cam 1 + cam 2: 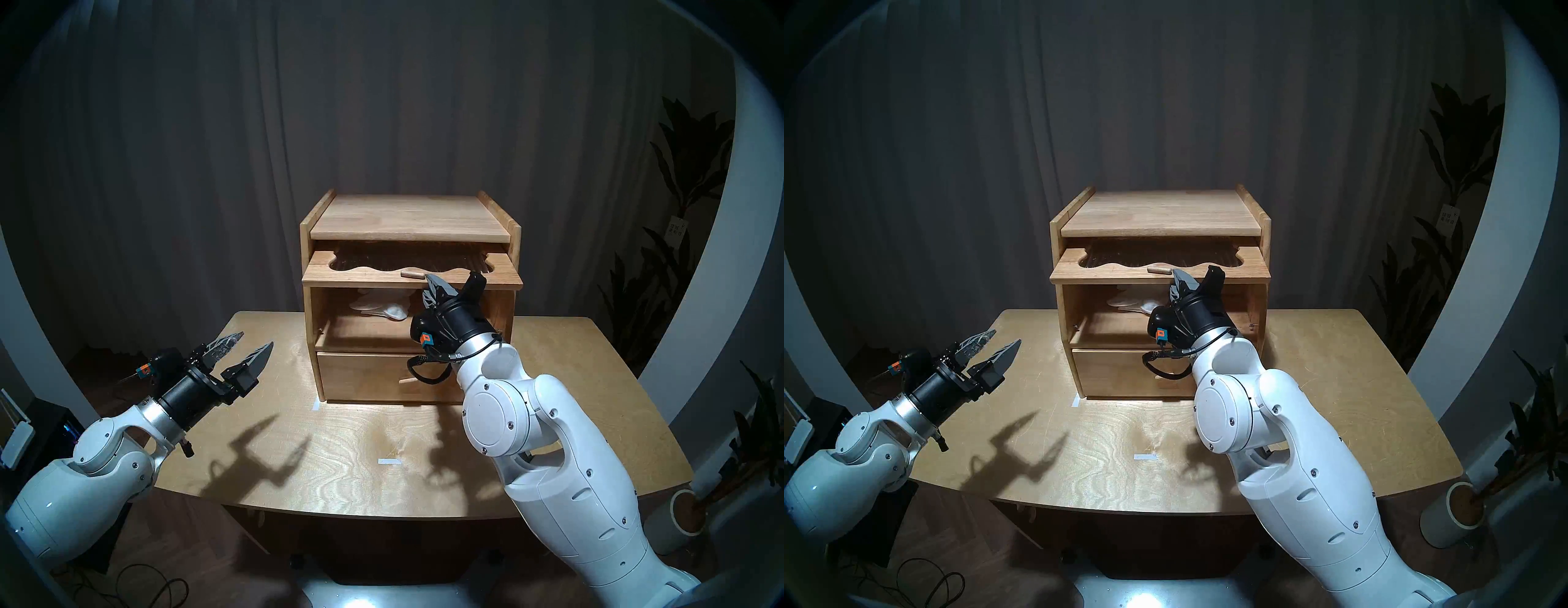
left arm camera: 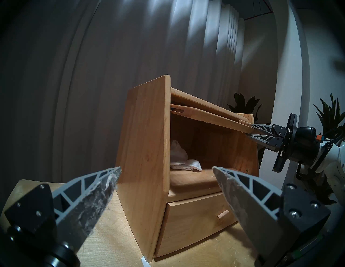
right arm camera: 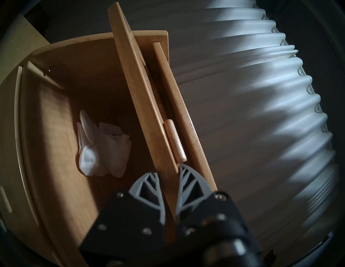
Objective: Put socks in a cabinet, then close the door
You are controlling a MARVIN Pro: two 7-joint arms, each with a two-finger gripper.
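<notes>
1. My right gripper [image 3: 169, 179] is clamped on the front edge of the wavy-windowed wooden door [image 1: 407, 276], held level over the opening; the door's long axis runs nine to three o'clock.
2. The crumpled white fabric socks [image 3: 100, 149] lie inside the light-brown wooden cabinet [image 1: 407, 216], at ten o'clock of that gripper.
3. My left gripper [image 1: 242, 352] is spread and empty, well apart at eight o'clock.
4. No readable writing.

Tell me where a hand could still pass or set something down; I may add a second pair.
Free: the cabinet floor in front of the socks, and the table before the drawer. Crowded: the compartment's right side, where the right gripper pinches the raised door. The left gripper hangs open, off left.
</notes>
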